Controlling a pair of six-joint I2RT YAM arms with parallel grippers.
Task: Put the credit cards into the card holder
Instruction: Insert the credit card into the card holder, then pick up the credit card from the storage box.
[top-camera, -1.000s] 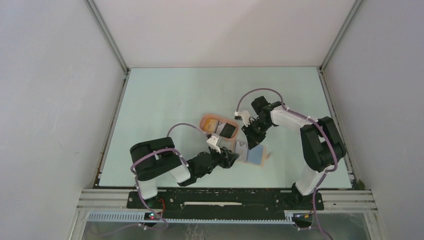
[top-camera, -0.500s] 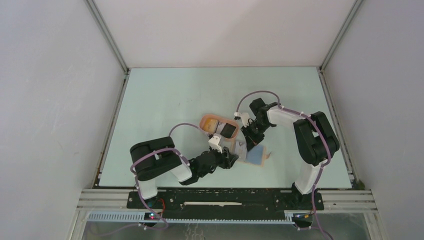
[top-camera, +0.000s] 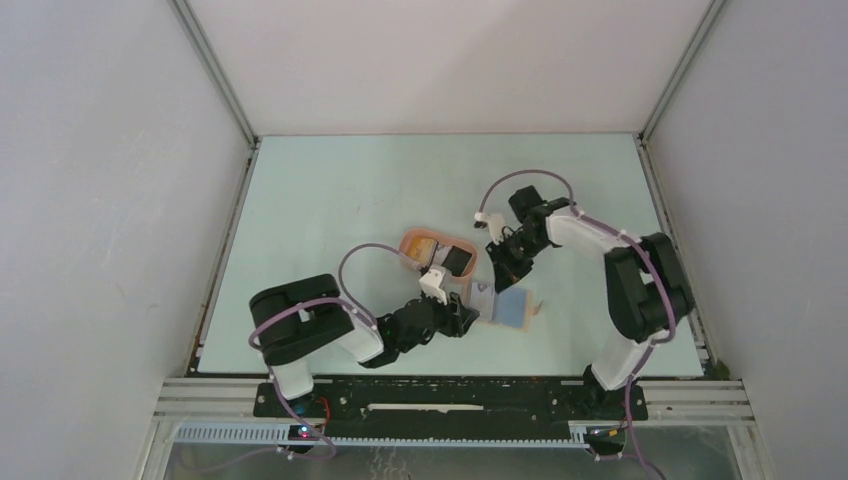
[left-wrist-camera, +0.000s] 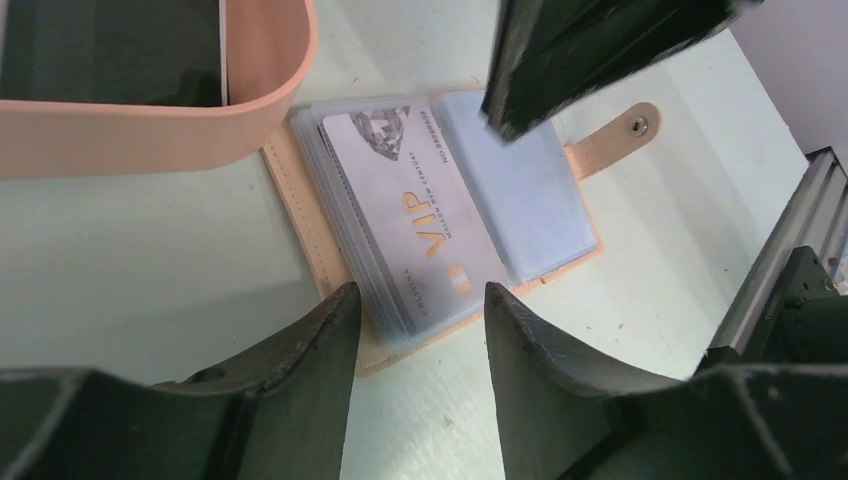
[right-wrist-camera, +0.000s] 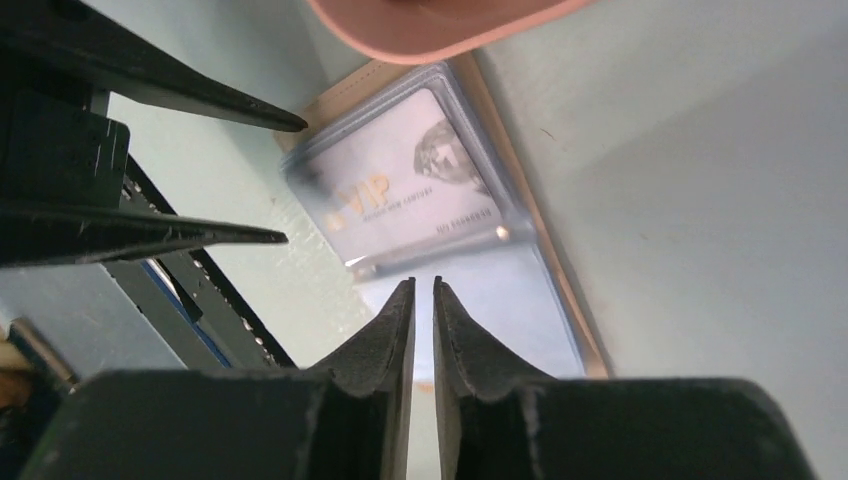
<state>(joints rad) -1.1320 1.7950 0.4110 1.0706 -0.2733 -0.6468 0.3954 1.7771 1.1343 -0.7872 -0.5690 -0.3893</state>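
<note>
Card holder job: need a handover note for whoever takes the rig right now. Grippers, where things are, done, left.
Left gripper: open, empty, fingers either side of the card holder's near edge.
Right gripper: all but shut, empty, hanging over the holder's other page.
Card holder: lies open on the table beside the tray, snap tab out flat.
Done: grey VIP card appears seated in a clear sleeve.
Left: black card and yellow-orange card are in the tray; both need sleeving.
</note>
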